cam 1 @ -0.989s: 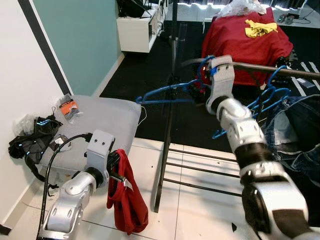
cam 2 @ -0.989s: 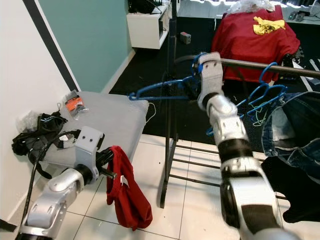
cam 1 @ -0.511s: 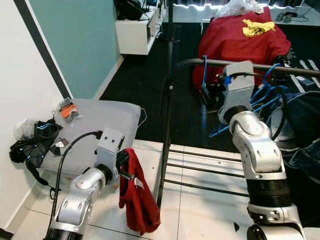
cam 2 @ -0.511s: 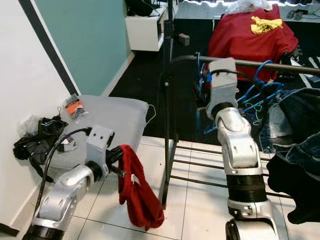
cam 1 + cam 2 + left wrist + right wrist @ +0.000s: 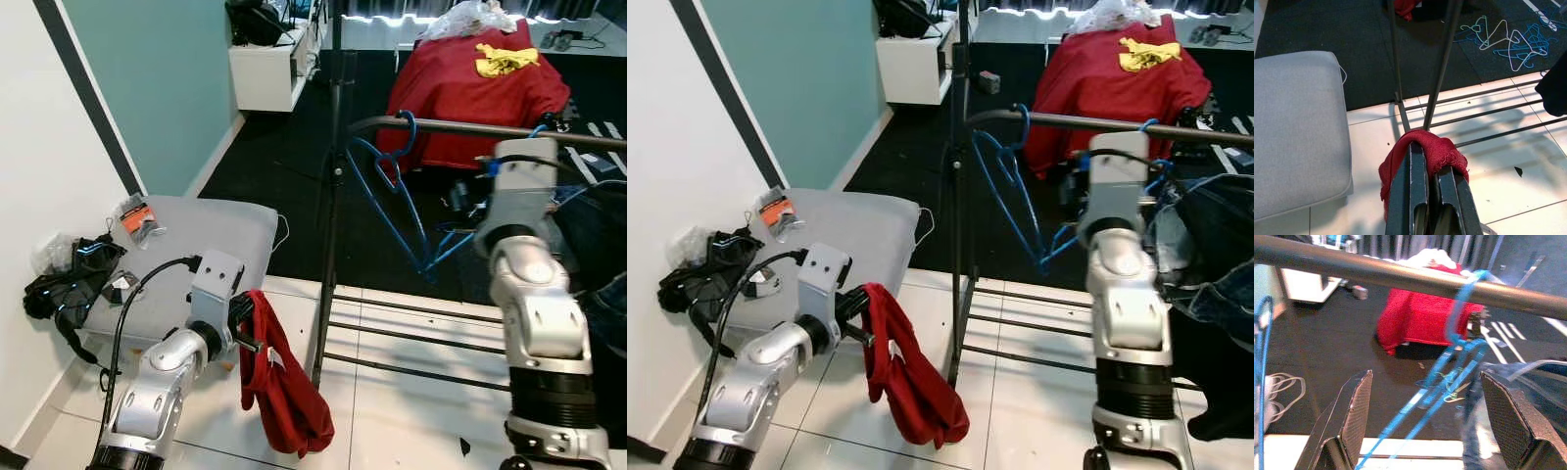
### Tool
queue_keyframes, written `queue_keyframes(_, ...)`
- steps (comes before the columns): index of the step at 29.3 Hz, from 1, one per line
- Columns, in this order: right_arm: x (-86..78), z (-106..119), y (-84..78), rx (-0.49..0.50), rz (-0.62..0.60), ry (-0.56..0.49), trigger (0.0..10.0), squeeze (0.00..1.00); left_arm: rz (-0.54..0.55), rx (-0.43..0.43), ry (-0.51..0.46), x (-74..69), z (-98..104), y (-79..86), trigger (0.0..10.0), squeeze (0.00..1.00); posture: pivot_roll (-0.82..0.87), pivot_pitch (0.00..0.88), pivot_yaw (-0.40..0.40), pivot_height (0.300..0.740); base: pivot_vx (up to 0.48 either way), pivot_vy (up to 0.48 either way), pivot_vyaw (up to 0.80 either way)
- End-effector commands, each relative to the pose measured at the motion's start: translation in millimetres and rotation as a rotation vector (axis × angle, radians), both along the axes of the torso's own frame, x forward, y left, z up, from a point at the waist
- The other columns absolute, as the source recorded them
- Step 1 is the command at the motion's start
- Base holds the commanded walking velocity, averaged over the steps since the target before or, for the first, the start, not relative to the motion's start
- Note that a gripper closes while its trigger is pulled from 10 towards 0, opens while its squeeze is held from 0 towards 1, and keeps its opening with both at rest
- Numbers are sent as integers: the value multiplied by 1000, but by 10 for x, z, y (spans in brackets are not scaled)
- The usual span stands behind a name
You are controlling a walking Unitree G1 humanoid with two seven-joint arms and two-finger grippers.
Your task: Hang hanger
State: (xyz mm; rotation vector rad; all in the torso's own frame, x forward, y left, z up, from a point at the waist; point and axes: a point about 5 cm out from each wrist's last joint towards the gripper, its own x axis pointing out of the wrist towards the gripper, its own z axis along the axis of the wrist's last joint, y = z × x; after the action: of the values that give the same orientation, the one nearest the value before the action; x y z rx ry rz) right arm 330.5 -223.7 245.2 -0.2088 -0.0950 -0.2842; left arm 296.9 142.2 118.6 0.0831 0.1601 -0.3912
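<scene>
- The blue hanger [image 5: 387,191] is now hanging by its hook from the rack rail [image 5: 549,132], free of my right gripper [image 5: 1432,426], whose fingers are standing wide apart and holding nothing (so the hang looks done to me).
- A second ago I was gripping it up near the rail; now my right arm is pulling back to the right of it.
- My left gripper [image 5: 1430,171] is staying clamped on the red cloth [image 5: 284,387], low beside the grey cushion [image 5: 206,235].
</scene>
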Motion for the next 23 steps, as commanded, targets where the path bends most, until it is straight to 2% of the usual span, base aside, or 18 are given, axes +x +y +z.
queue_keyframes(1,-12,15,24,-1,-1,-1,10000,0,8,-19,-22,19,35,8,10000,0,-18,69,47,740,0,0,0)
queue_keyframes(7,-20,-21,-118,-3,-59,27,10000,0,8,-27,-27,25,37,-16,10000,0,-22,71,51,740,0,0,0)
queue_keyframes(9,40,-24,-264,-9,-77,39,10000,0,5,-27,-29,25,34,-20,10000,0,-21,70,49,740,0,0,0)
queue_keyframes(11,65,-10,-336,-4,-85,39,10000,0,5,-28,-33,30,43,-9,10000,0,-18,70,44,740,0,0,0)
queue_keyframes(23,103,-41,-463,18,-96,41,10000,0,15,-21,-35,30,41,25,10000,0,-19,72,51,740,0,0,0)
